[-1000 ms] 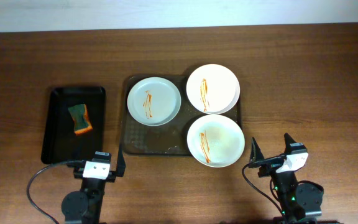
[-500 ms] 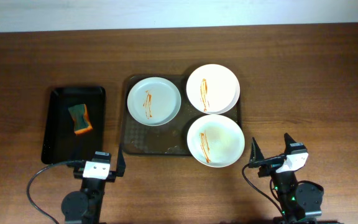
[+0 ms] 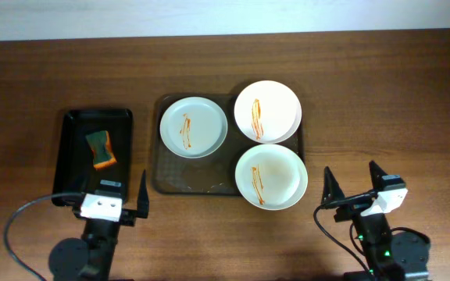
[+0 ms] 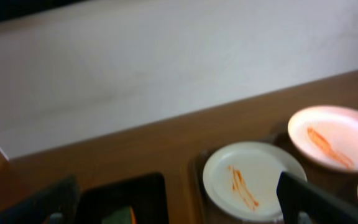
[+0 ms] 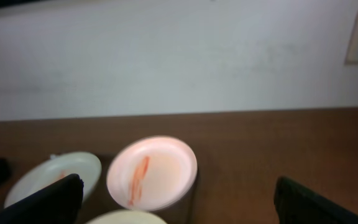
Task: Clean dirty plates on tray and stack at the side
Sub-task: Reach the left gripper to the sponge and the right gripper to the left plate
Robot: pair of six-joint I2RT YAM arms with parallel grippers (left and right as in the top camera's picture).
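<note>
Three white plates with orange sauce streaks lie on a brown tray (image 3: 166, 178): a pale green-white plate (image 3: 194, 126) at the left, a plate (image 3: 267, 111) at the back right, a plate (image 3: 271, 175) at the front right. A green and orange sponge (image 3: 101, 148) lies in a black tray (image 3: 67, 168). My left gripper (image 3: 114, 197) is open and empty, near the black tray's front edge. My right gripper (image 3: 355, 186) is open and empty, right of the front plate. The left wrist view shows the left plate (image 4: 250, 179); the right wrist view shows the back right plate (image 5: 153, 171).
The brown wooden table (image 3: 397, 101) runs wide to the right of the brown tray and behind both trays. A pale wall (image 5: 179, 56) stands behind the table's far edge.
Both arms have risen a little. The left gripper has shifted left. Plates and sponge have not moved.
</note>
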